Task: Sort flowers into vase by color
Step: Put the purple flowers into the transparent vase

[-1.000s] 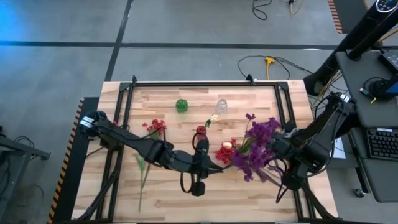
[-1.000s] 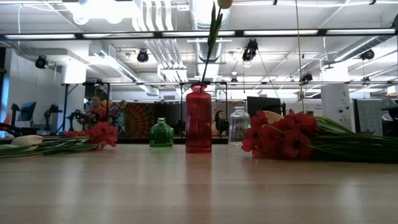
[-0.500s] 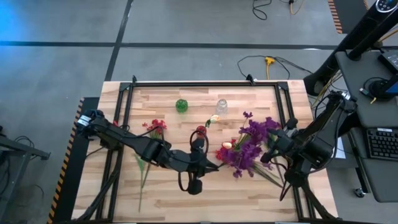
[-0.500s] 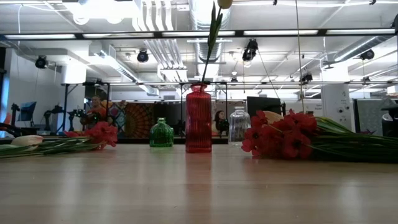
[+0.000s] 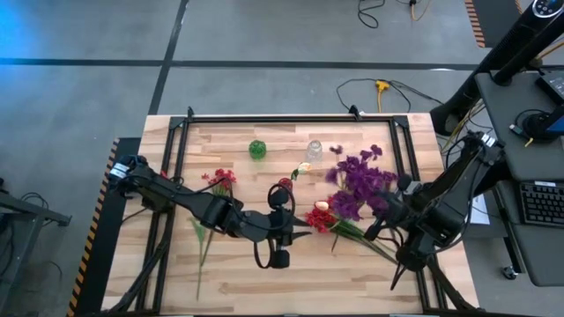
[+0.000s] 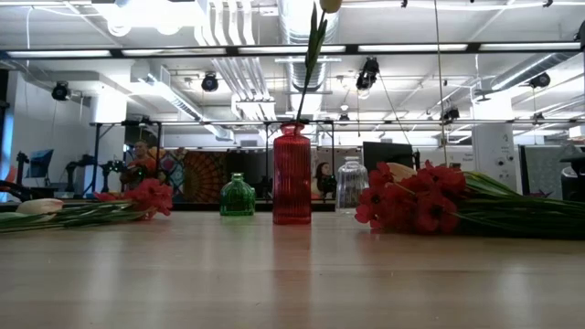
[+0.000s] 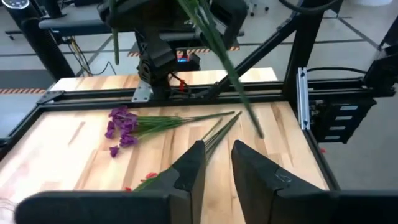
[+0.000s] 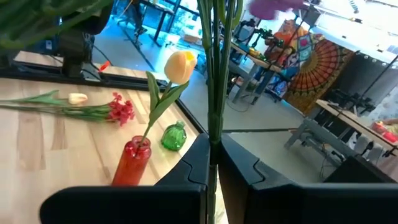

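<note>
Purple-blossomed sprigs on long green stems (image 5: 357, 180), pinched in right hand (image 8: 212, 155) and lifted above wooden desk (image 5: 229, 141), next needing a matching vase; left hand (image 7: 214, 165) parted, idling by red glass vase (image 5: 284, 187).

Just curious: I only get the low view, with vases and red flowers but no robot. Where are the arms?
Observer: The right gripper is shut on a bunch of green stems, held up in the air.
Visitor: What colour are their blossoms?
Observer: Purple. From above, the purple flowers show just right of the clear vase.
Visitor: And the other arm?
Observer: The left gripper is open and empty, beside the red flowers near the red vase.
</note>
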Robot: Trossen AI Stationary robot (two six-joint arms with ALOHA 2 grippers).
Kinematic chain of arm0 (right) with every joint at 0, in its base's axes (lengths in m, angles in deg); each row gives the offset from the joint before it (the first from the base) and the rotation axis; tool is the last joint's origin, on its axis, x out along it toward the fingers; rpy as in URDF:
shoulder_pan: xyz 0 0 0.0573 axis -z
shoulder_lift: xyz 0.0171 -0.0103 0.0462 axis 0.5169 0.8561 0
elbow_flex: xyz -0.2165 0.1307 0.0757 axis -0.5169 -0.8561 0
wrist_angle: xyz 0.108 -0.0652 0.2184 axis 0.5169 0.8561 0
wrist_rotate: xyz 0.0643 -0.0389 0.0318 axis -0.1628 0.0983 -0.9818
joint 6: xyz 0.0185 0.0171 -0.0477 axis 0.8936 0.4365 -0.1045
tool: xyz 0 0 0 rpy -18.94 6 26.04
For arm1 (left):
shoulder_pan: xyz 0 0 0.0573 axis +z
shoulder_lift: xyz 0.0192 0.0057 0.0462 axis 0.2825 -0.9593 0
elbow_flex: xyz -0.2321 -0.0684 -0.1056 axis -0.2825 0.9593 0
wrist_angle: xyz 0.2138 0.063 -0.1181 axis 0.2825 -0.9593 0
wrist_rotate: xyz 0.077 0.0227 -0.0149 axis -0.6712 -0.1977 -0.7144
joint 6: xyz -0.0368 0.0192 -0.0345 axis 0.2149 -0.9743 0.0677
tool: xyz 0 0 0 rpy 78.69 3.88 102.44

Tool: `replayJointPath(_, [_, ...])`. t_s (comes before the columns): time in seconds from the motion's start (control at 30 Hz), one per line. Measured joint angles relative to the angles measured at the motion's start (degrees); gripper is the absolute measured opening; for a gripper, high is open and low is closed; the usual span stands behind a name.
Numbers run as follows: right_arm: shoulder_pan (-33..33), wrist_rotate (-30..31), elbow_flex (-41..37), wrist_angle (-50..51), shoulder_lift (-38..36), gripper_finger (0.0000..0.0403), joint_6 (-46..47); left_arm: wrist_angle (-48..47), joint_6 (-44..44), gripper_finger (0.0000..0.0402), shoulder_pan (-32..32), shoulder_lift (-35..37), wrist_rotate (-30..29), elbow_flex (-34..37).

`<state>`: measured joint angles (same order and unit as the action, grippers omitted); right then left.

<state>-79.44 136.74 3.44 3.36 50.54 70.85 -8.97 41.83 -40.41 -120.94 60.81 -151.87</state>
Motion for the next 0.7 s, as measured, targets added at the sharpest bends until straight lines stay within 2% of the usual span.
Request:
replayJointPath(0.13, [0.0, -0.1, 0.0, 0.0, 0.4, 0.0012, 0.4, 1.3, -0.1, 0.0039, 0.2, 0.0, 0.7, 0.0])
replayJointPath(0.23, [0.0, -0.1, 0.0, -0.9, 0.4, 0.0012, 0.3, 2.7, -2.9, 0.0049, 0.4, 0.0, 1.1, 0.0])
replayJointPath(0.4, [0.0, -0.1, 0.0, -1.1, 0.4, 0.0012, 0.3, 9.1, -8.0, 0.0106, 1.6, -0.3, 5.9, 0.0])
replayJointPath(0.57, [0.0, -0.1, 0.0, -1.1, 0.4, 0.0012, 0.2, 14.7, -10.9, 0.0181, 4.3, -0.3, 6.8, 0.0])
replayJointPath(0.7, [0.0, -0.1, 0.0, -1.1, 0.4, 0.0012, 0.2, 18.8, -11.2, 0.0225, 7.1, -0.3, 13.7, 0.0])
